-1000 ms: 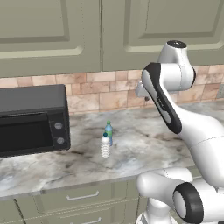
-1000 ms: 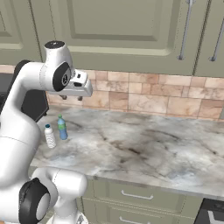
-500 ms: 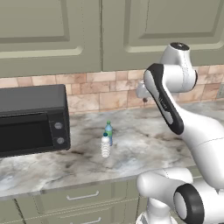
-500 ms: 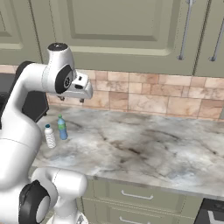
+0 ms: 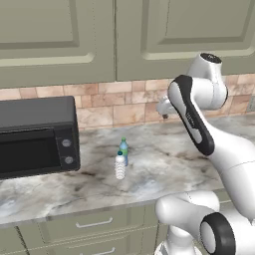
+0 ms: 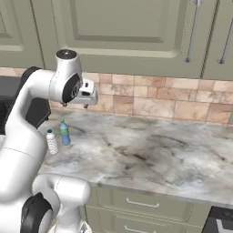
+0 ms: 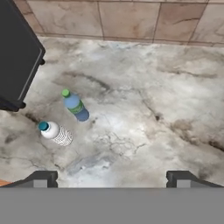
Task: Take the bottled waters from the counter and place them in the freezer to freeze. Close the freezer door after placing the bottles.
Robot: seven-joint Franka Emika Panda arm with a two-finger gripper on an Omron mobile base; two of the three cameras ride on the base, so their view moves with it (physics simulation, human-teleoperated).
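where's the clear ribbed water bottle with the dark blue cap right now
The clear ribbed bottle stands on the marbled counter, just in front of the blue-tinted green-capped bottle, right of the black oven.

A home kitchen: olive-green wall cupboards [image 5: 124,40] hang above a backsplash of tan stone tiles [image 6: 154,98], with a marbled grey-white worktop [image 6: 150,154] over matching drawers [image 5: 84,224]. A black countertop oven [image 5: 37,134] stands at one end, two small water bottles [image 5: 121,160] just beside it.

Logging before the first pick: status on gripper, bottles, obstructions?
Gripper open, empty, high over counter. Both bottles upright side by side: green-cap bottle, blue-cap bottle. Black oven close beside them.
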